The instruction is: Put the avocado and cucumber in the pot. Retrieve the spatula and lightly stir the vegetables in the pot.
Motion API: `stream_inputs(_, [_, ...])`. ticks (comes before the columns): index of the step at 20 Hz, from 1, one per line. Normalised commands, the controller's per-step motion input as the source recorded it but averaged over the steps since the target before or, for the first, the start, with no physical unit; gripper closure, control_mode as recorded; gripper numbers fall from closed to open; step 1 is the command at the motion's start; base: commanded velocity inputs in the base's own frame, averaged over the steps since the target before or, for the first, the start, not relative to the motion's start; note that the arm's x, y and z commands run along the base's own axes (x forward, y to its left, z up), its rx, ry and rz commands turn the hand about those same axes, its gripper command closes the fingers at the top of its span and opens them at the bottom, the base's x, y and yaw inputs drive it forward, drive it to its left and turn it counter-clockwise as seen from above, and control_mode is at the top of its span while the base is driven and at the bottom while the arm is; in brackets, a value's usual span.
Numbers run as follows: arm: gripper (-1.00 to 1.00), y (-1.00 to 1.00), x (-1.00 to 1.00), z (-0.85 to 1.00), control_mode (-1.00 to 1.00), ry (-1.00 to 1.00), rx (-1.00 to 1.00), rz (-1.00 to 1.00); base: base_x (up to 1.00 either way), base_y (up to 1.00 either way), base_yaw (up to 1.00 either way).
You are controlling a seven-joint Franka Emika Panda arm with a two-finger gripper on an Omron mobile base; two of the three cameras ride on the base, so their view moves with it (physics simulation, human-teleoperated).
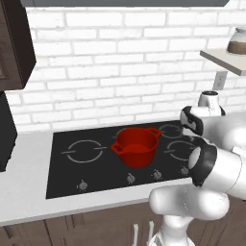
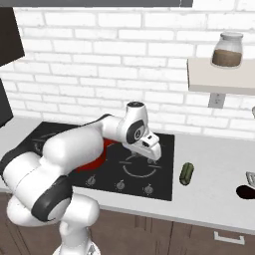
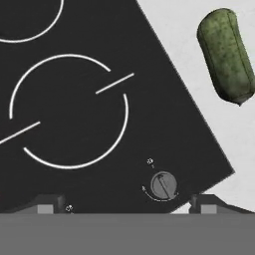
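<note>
The red pot [image 1: 136, 146] stands in the middle of the black cooktop [image 1: 72, 168]; from the right base view my arm hides most of the pot [image 2: 98, 158]. On the grey counter right of the cooktop lies the olive-green cucumber [image 2: 187, 173], seen in the hand view as the cucumber [image 3: 226, 55] at the upper right. The dark avocado [image 2: 246, 191] rests at the far right edge, with a grey bit of the spatula [image 2: 251, 178] just behind it. My gripper [image 2: 153, 154] hangs open and empty above the right front burner, left of the cucumber. Its fingertips [image 3: 48, 206] stand wide apart.
A wall shelf [image 2: 219, 82] with a glass jar [image 2: 227, 49] hangs above the counter at the right. Control knobs [image 3: 163, 185] line the cooktop's front edge. A dark cabinet [image 1: 14, 43] hangs at the upper left. White brick wall runs behind.
</note>
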Motion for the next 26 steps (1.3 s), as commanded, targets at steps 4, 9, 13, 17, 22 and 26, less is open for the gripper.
stream_inputs(4, [-1.00, -0.86, 0.54, -0.09, -1.00, 0.06, 0.00, -0.07, 0.00, 0.00, 0.00])
stream_inputs(9, [-1.00, -0.41, 0.01, -0.05, -1.00, 0.06, -0.01, 0.00, 0.00, 0.00, 0.00])
stream_inputs(13, [-1.00, -0.47, 0.00, -0.18, -1.00, 0.05, -0.08, 0.00, 0.00, 0.00, 0.00])
stream_inputs(17, [-1.00, -0.47, 0.00, -0.25, -1.00, 0.05, -0.05, 0.00, 0.00, 0.00, 0.00])
stream_inputs(22, [-1.00, -0.38, 0.00, -0.28, -1.00, 0.01, -0.02, 0.00, 0.00, 0.00, 0.00])
stream_inputs(26, [-1.00, -0.24, 0.00, -0.22, -1.00, 0.00, 0.00, 0.00, 0.00, 0.00, 0.00])
